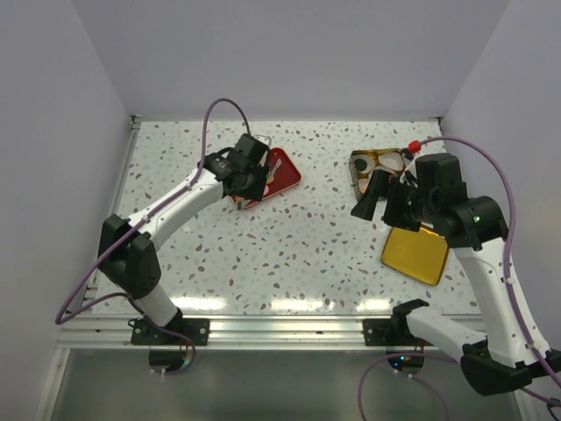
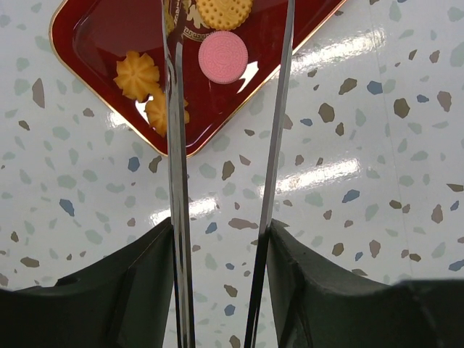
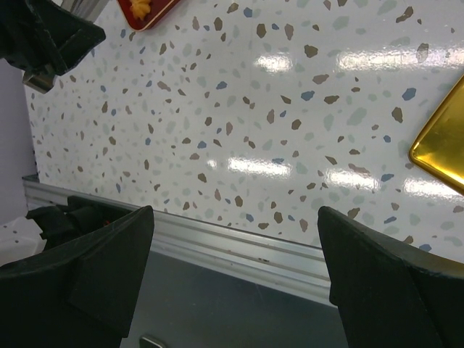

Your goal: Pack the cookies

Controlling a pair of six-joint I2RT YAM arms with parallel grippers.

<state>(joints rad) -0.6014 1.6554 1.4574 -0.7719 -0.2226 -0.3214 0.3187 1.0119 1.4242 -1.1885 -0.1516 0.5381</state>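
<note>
The red tray (image 2: 87, 32) holds the cookies: two orange flower-shaped ones (image 2: 136, 75), a pink round one (image 2: 222, 56) and a pale orange round one (image 2: 225, 11). My left gripper (image 2: 221, 232) is shut on metal tongs (image 2: 176, 181), whose two blades stand apart and reach over the tray, the pink cookie between them. In the top view the left gripper (image 1: 248, 180) is at the red tray (image 1: 287, 173). My right gripper (image 3: 235, 210) is open and empty, held above the table beside the open gold tin (image 1: 386, 160).
A gold lid (image 1: 416, 253) lies on the table at the right, in front of the tin, and also shows in the right wrist view (image 3: 442, 145). The aluminium rail (image 3: 239, 250) runs along the table's near edge. White walls close in the table on three sides.
</note>
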